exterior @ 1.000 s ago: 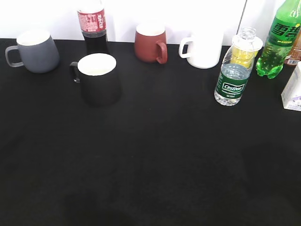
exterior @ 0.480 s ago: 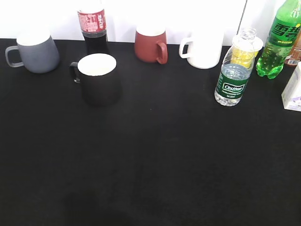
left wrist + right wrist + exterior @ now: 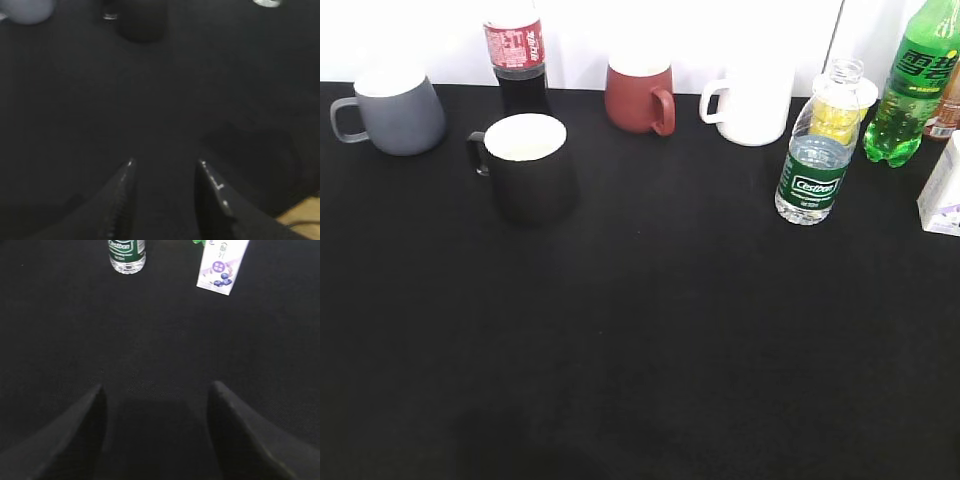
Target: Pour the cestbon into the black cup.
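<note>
The left wrist view is dim and blurred. Most of it is a black cloth-covered tabletop (image 3: 165, 100). At the bottom, the left end effector (image 3: 165, 165) shows two dark fingers with a clear gap between them and nothing held; faint glints mark their inner edges. At the top edge stands a dark cylindrical cup, apparently the black cup (image 3: 141, 22), well apart from the fingers. Just left of it is a small pale glint (image 3: 110, 16) that cannot be identified. A pale grey rounded shape (image 3: 27, 9) sits in the top left corner, and a small bright patch (image 3: 267, 3) at the top right. A light wooden surface (image 3: 302, 220) shows at the bottom right corner, beyond the cloth.
</note>
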`<state>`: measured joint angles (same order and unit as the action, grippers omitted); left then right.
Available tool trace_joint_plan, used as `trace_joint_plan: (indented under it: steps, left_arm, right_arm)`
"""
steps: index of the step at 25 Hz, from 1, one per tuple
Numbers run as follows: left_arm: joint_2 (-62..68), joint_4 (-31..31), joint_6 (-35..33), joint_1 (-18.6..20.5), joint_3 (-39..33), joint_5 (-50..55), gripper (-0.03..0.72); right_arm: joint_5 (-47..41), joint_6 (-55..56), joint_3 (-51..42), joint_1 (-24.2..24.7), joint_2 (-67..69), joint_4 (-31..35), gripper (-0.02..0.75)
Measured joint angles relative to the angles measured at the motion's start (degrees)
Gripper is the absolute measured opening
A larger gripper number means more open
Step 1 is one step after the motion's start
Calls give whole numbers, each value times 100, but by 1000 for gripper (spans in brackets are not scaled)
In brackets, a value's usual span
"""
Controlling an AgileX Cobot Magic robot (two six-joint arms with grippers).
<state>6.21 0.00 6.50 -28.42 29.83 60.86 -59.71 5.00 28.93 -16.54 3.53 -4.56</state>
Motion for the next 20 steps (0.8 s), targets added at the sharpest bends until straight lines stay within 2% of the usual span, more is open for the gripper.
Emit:
trace_joint_plan:
  steps: [2,6,10,12,20]
  left_arm:
    - [-23,0,0,579,0,0,301]
    - [-203,69,0,1773,-4,-5,301]
    - [-660,0,0,2796,-4,-11,301]
    - [-660,0,0,2949,-4,-11,301]
    - [-660,0,0,2965,-4,-11,301]
  right_arm:
    - [0,0,0,363,-91,0,482]
    - [0,5,0,1490,-383,11,481]
    - [0,5,0,1707,-388,29,481]
    - [0,5,0,1707,-395,29,481]
    - [0,5,0,1707,-402,29,480]
